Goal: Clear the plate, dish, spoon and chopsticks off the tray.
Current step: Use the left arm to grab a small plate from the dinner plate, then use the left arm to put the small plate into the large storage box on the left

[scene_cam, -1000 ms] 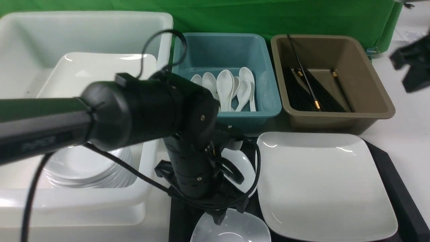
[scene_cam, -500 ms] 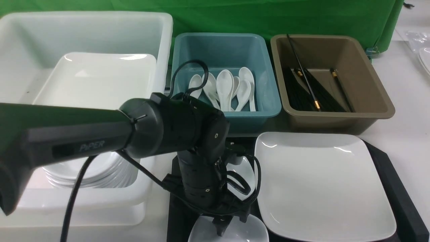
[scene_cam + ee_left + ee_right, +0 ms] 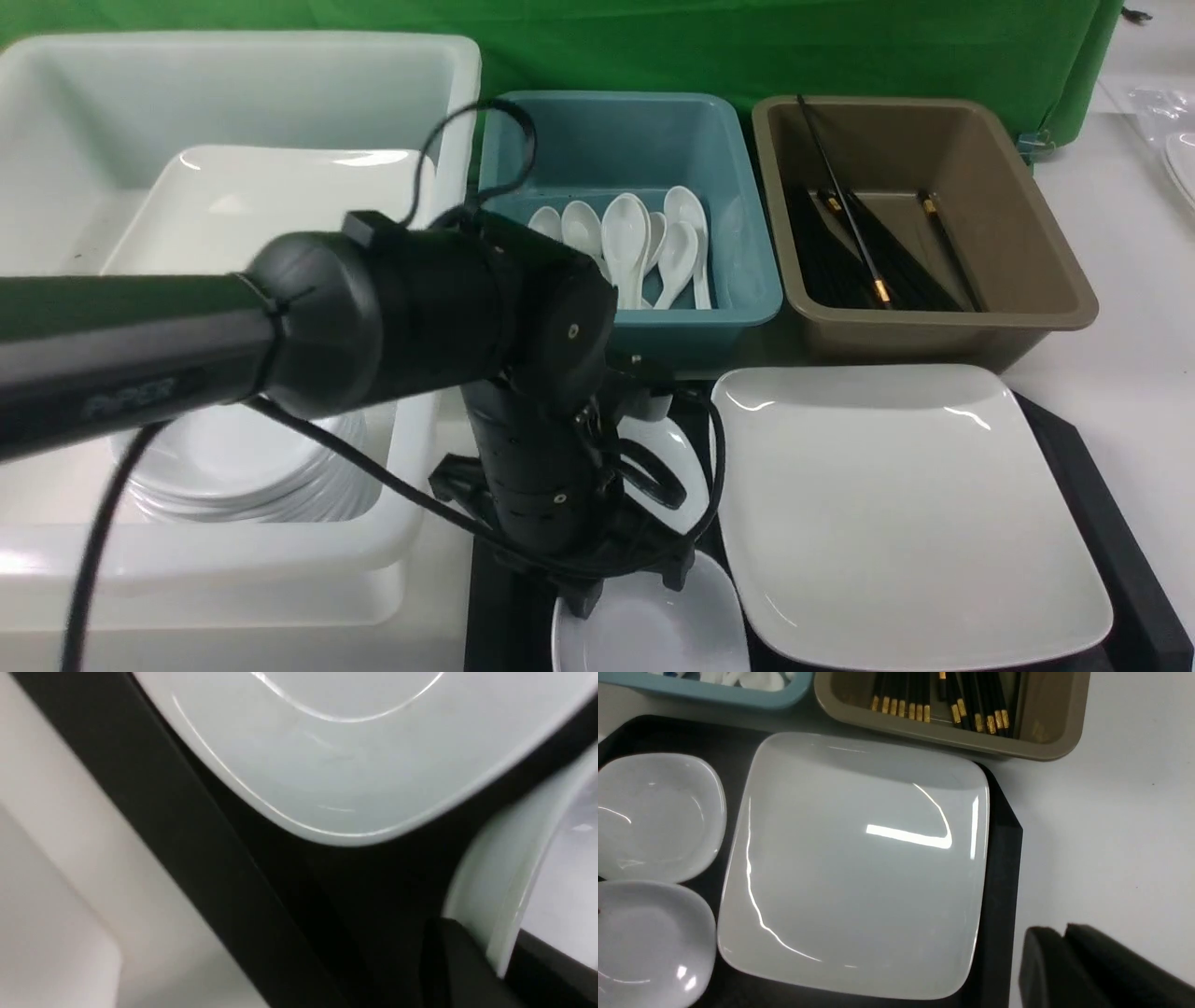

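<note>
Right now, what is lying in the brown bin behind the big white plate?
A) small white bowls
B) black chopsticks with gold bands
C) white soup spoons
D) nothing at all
B: the brown bin holds a heap of black chopsticks with gold bands, as the front view and the right wrist view both show.

One tray (image 3: 1000, 858) bears one plate (image 3: 859, 868) and two small dishes (image 3: 658, 816) (image 3: 649, 942), beside three bins (image 3: 233, 89) (image 3: 607, 140) (image 3: 896, 140).
</note>
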Robot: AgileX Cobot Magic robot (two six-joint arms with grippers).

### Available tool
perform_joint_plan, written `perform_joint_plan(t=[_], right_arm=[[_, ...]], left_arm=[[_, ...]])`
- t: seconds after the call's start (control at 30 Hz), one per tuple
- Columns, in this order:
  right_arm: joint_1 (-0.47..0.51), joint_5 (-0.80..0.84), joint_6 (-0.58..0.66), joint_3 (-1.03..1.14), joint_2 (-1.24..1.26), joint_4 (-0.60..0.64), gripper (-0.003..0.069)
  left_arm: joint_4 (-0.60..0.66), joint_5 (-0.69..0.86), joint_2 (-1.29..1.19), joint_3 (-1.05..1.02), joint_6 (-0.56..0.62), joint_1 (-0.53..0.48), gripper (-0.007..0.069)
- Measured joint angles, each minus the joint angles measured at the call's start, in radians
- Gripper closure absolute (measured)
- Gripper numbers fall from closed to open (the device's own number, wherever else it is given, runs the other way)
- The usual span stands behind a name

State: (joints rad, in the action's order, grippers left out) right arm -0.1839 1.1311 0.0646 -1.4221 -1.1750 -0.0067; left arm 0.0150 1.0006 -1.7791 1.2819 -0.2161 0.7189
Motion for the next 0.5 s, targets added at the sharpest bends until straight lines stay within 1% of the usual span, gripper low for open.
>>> perform_joint_plan(t=[0.07,0.23,0.33,0.47,0.5], right_arm=[[0.000,0.000,0.000,0.000,0.000,0.000,0.0569],[0.000,0.000,0.000,0.000,0.000,0.000,0.0566],[0.000,0.000,0.000,0.000,0.000,0.000,0.0559],[0.000,0.000,0.000,0.000,0.000,0.000,0.0551],[0.000,0.000,0.000,0.000,0.000,0.000,0.0551]], left_arm=[[-0.004,0.003,0.051,0.000,0.000,0.000,0.0598],[-0.015,0.019,0.177,0.000,-0.001,-0.021,0.0602],[0.043,0.028,0.291,0.016,0.019,-0.120,0.0602],[0.076,0.037,0.419,0.018,0.039,-0.354,0.0602],[0.076,0.039,0.425,0.018,0.040,-0.382,0.0602]])
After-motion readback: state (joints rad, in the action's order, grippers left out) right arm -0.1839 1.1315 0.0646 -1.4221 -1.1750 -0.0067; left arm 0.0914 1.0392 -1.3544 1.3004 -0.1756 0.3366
